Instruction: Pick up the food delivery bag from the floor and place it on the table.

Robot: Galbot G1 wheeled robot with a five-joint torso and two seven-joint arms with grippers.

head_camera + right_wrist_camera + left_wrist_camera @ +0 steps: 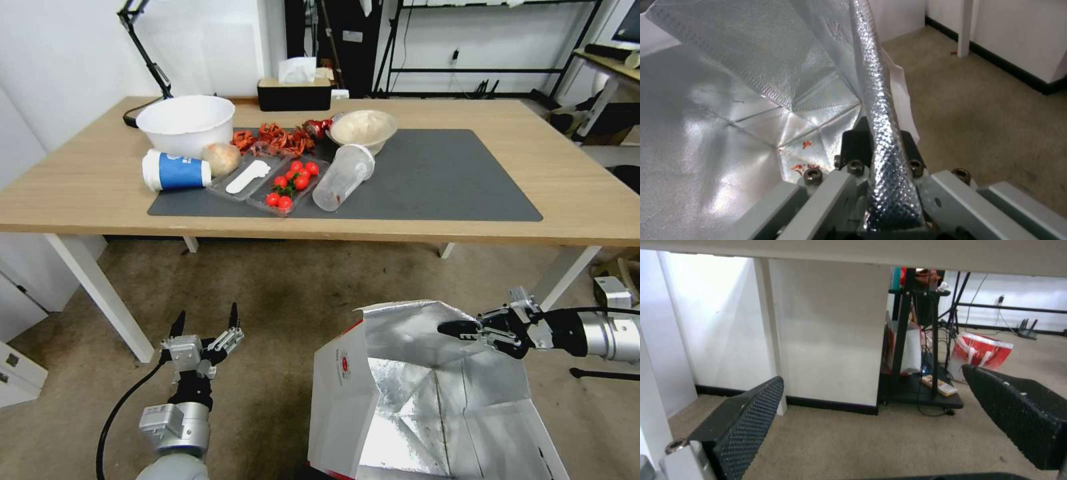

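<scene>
A light-wood surface (100, 187) on white legs stands over a mottled brownish floor (280, 287); a dark grey mat (440, 173) lies across it. On and around the mat sit a large white bowl (185, 123), a beige bowl (363, 129), a blue-and-white paper cup (175, 171) on its side, a toppled clear plastic cup (343, 177), and a clear tray holding cherry tomatoes (292, 183). Seen from the head, the food delivery bag (347, 393) stands open on the floor in front of the surface, boxy, white outside with a small red logo, crinkled silver foil inside. The right gripper (467, 330) is clenched on the bag's upper edge. The left gripper (205, 323) hangs low to the bag's left, well apart from it, fingers spread.

The left wrist view shows two black dimpled pads (746, 420) held wide apart above carpet-like floor (871, 440).

The right wrist view shows a folded strip of quilted foil, the bag's rim (882, 140), pinched between the right gripper's black fingers (853, 143); small red specks lie in the bag's bottom.
</scene>
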